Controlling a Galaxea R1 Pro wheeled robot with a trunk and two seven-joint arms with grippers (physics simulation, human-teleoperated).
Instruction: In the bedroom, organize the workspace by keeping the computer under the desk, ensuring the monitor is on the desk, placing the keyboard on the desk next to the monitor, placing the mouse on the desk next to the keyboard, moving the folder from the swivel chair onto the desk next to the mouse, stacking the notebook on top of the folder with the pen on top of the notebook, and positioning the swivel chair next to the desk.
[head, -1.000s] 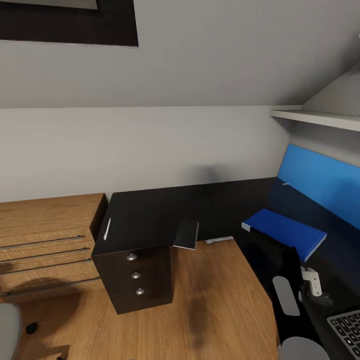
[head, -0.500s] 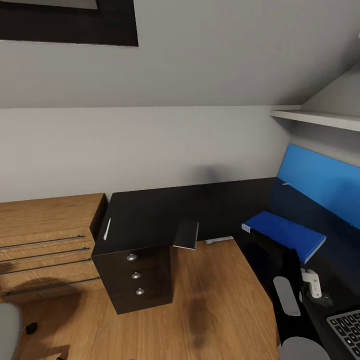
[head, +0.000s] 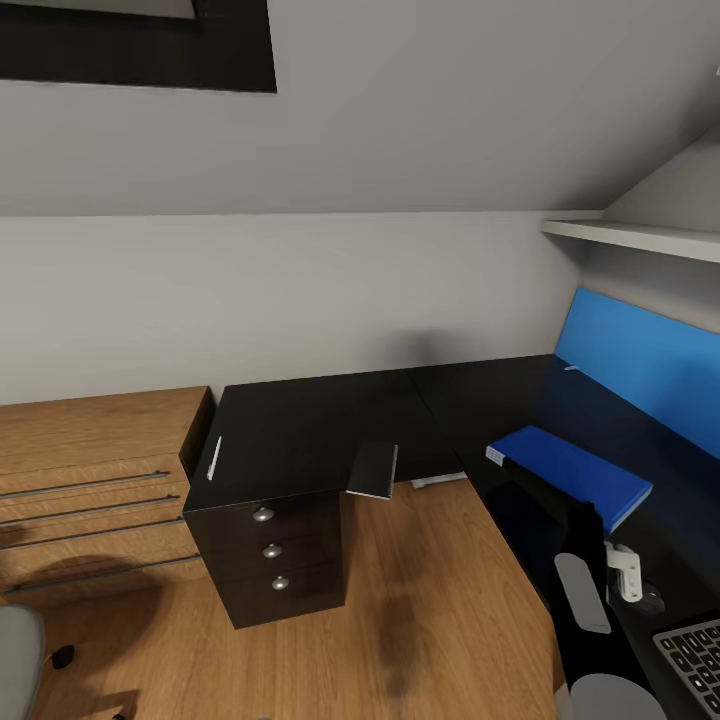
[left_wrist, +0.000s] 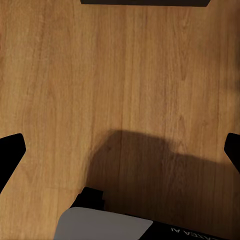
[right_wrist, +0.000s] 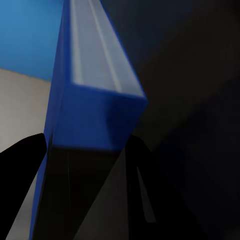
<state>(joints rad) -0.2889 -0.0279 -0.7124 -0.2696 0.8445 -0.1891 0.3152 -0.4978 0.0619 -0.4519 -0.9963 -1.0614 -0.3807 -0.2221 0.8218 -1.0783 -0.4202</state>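
**Item count, this moment**

In the right gripper: one folder. On my surface (head: 300, 430): one notebook (head: 373, 469), one pen (head: 213, 457), one keyboard (head: 692, 655), one mouse (head: 651, 600). Drawer unit under it: three round knobs (head: 271, 548). One wooden cabinet (head: 95, 470), one wall shelf (head: 640, 237), one swivel chair (head: 18, 645).

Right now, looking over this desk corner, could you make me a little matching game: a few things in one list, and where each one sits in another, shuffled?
Things:
1. pen
2. notebook
3. folder
4. keyboard

Places:
A. at the picture's lower right corner, partly cut off
B. jutting over the desk's front edge
C. in front of the blue back panel
D. near the desk's end, beside the wooden drawers

Pairs: 1-D, 2-B, 3-C, 4-A
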